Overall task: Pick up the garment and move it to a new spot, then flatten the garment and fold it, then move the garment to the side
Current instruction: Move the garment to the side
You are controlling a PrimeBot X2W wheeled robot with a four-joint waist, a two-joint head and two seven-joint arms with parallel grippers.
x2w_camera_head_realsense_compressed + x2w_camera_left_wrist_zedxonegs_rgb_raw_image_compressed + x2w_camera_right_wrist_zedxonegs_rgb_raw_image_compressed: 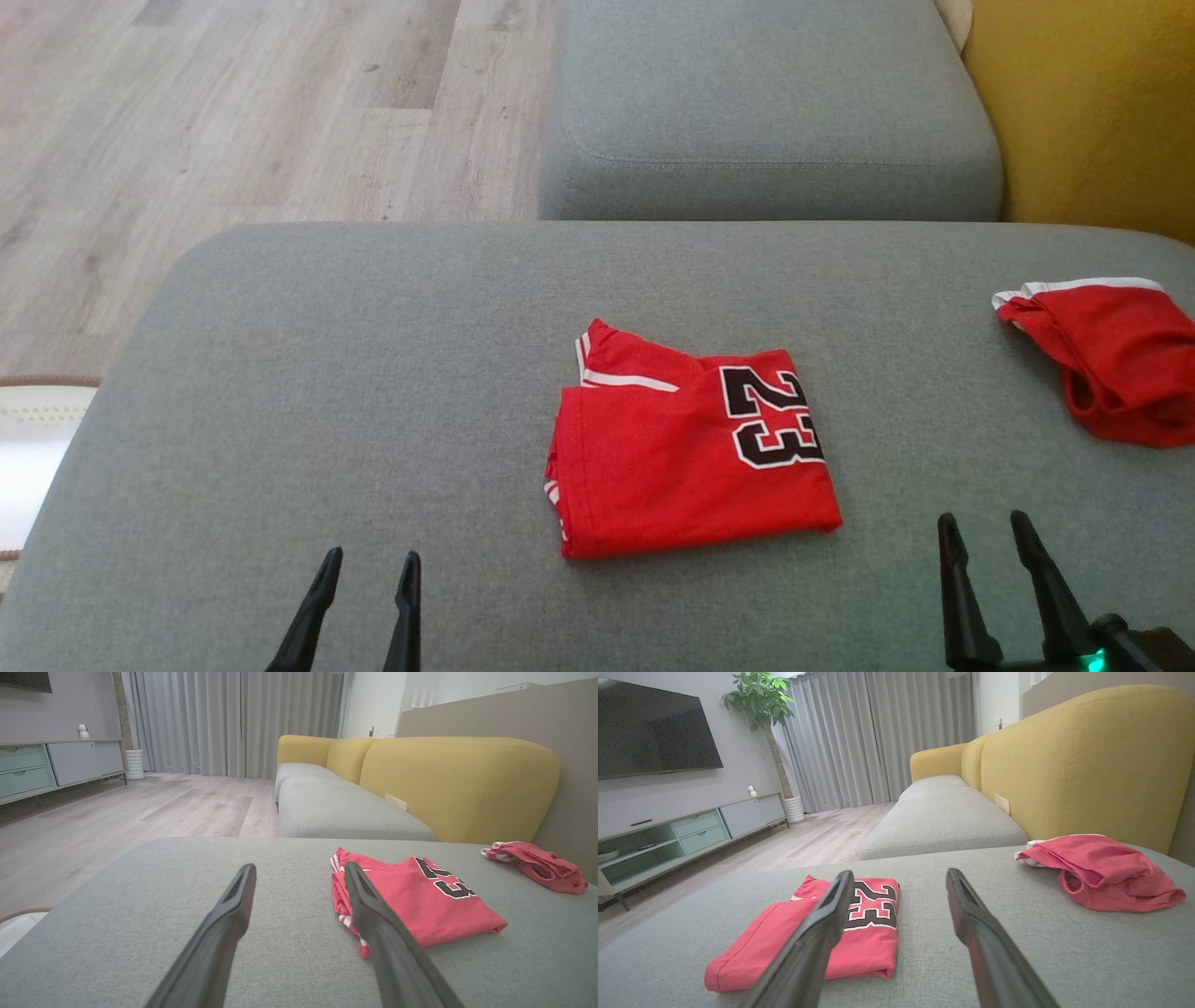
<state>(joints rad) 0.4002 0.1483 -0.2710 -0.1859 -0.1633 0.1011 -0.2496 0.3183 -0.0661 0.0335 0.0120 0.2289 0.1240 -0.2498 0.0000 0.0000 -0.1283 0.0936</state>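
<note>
Tools come nearest: the left tool [372,556] and the right tool [982,517] each hover low over the near edge of the grey cushion [308,373], fingers spread apart, holding nothing. Just beyond and between them, somewhat closer to the right tool, the red jersey [691,457] lies flat in the middle of the cushion as a tidy folded packet. Folding therefore looks done, and the step in hand is probably the last one, shifting it to the side. That calls for a tool to come down on a thick folded edge and pinch all the layers together, so the packet travels without opening. The packet is nearly square, its slightly longer axis running left to right. Its white-striped trim points to the far-left corner, and the 23 lies on its side along the right edge. Farther right, well apart, a crumpled red garment [1111,364] sits by the yellow backrest [1083,112].
</note>
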